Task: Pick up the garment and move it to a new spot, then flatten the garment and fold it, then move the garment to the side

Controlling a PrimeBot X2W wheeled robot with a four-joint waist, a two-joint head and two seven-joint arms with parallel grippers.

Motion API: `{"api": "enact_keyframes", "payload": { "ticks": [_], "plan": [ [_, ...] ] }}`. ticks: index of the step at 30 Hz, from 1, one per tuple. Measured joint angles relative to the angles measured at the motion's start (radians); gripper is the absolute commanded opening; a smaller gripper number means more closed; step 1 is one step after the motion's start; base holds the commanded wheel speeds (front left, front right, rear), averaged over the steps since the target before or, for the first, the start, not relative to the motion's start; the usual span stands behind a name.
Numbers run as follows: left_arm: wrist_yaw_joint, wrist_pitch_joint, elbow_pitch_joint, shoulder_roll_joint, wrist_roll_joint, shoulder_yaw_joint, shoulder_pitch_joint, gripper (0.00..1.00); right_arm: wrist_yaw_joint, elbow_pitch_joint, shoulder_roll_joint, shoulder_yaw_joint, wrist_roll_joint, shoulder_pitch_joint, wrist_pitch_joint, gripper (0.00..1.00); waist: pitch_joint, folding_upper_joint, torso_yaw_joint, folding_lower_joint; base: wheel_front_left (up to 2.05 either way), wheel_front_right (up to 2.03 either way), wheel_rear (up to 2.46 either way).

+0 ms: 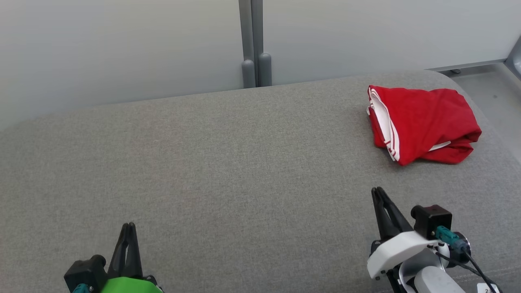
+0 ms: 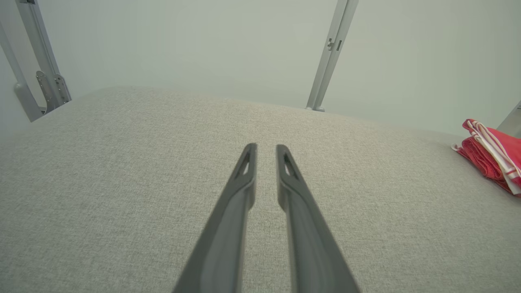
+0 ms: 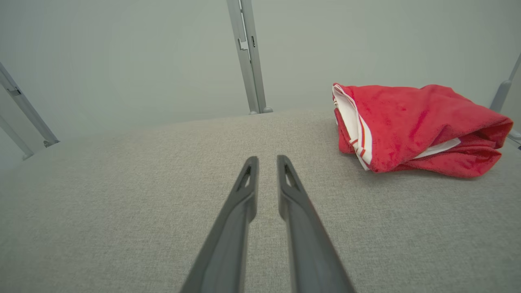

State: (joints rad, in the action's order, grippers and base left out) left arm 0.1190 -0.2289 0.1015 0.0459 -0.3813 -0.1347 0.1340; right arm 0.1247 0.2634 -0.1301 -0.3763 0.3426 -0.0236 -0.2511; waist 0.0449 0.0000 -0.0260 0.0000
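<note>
The garment [image 1: 423, 122] is a red cloth with white stripes along its edge, lying bunched and roughly folded at the far right of the grey padded surface [image 1: 244, 162]. It also appears at the right edge of the left wrist view as the garment [image 2: 492, 156], and large at the upper right of the right wrist view as the garment [image 3: 407, 122]. My right gripper [image 1: 378, 189] [image 3: 267, 158] hovers short of it, apart from the cloth, fingers drawn nearly together and empty. My left gripper [image 1: 130, 224] [image 2: 266, 147] sits far off at the lower left, likewise nearly closed on nothing.
Grey metal posts [image 1: 255, 61] stand behind the surface against a pale wall. The padded surface curves down at its far edge and right corner, where a strip of floor [image 1: 488, 85] shows. Wide bare fabric lies between the two grippers.
</note>
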Motion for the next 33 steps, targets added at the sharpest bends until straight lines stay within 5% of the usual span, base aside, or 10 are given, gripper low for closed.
{"api": "enact_keyframes", "payload": {
  "ticks": [33],
  "plan": [
    [-0.061, 0.084, 0.030, -0.002, -0.366, 0.039, 0.000, 0.00, -0.065, -0.006, 0.027, 0.125, 0.381, 0.029, 0.086, 0.00, -0.016, 0.0000, 0.008, 0.0000, 0.00, 0.00, 0.00]
  ]
}}
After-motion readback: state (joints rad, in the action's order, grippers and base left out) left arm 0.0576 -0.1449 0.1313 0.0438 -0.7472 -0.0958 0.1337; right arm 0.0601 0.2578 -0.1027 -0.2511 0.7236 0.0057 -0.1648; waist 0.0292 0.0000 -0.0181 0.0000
